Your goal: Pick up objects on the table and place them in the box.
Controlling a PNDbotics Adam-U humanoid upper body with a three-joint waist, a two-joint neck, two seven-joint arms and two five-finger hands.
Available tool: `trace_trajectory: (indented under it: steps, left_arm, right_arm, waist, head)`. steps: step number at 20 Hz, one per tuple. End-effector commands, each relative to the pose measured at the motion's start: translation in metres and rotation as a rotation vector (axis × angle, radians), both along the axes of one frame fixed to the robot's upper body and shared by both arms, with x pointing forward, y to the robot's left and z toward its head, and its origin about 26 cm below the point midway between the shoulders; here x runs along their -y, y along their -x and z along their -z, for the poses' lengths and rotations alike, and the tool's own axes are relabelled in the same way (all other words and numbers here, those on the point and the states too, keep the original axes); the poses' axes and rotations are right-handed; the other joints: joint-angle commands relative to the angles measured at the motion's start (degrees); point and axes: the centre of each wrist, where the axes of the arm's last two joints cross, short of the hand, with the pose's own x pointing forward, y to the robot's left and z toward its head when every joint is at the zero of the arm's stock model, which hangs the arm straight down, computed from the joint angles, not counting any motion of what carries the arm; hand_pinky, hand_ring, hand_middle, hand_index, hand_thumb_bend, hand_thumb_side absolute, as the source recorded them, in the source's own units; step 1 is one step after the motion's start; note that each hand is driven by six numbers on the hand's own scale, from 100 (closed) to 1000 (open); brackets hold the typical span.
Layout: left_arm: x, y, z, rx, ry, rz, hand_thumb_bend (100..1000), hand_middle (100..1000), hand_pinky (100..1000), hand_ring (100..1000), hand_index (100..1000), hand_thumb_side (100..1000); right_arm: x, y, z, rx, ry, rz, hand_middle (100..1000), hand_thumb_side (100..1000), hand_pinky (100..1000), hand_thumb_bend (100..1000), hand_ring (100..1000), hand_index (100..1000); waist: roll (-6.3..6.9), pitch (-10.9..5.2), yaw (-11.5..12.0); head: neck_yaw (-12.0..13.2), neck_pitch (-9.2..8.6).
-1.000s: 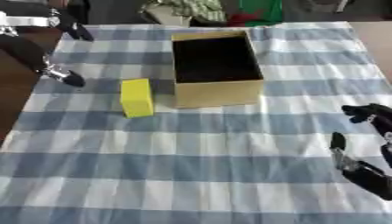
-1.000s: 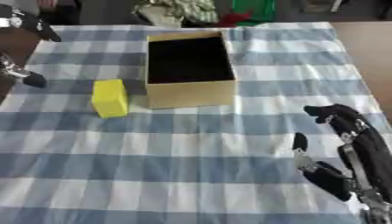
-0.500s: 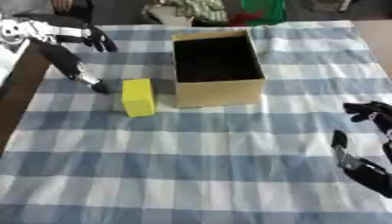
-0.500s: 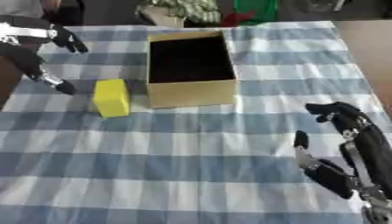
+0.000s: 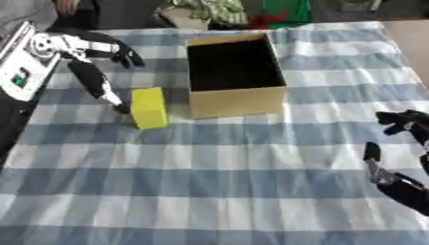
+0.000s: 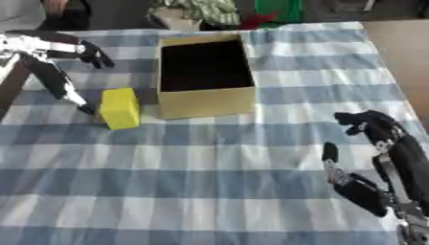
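Reaching in from the upper left, your left hand (image 5: 88,67) hangs over the blue and white checked tablecloth (image 5: 218,191) with its fingers spread apart and holding nothing. One long finger (image 5: 99,86) points down toward the cloth, and its tip is just beside the left face of the yellow block (image 5: 149,107); you cannot tell from these views if it touches the block. The other fingers stretch to the right, above the cloth and well short of the box.

The yellow block lies on the cloth, its long side going away from you, just beside the left wall of the cardboard box (image 5: 237,98) but apart from it. The box stands upright near the far middle of the table, its top is open and the inside looks dark. You see nothing inside it.

At the right edge, near the lower corner, your right hand (image 6: 381,158) rests with palm turned inward, fingers relaxed and a little bent, the thumb standing apart. It holds nothing and is well apart from the box and the block.
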Motion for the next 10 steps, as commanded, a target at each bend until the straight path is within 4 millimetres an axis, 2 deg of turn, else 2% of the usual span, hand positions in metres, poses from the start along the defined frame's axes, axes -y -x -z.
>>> trace_trajectory:
  steps: [1,10]
  left_arm:
    - [-0.0016,-0.0035,-0.0102,0.007,0.023,-0.013,709,871,973,889,918,367]
    - [0.0038,-0.0078,-0.0006,-0.040,0.053,-0.019,752,859,984,878,915,439]
  right_arm:
    - [0.0013,-0.0006,-0.0078,0.017,0.007,-0.009,663,306,885,100,611,832]
    - [-0.0006,-0.0013,-0.0078,0.015,-0.002,-0.002,660,308,888,100,606,833]
  waist:
    - [-0.04,-0.79,-0.20]
    - [0.18,-0.52,-0.25]
  head:
    - [-0.03,0.53]
    - [-0.81,1.39]
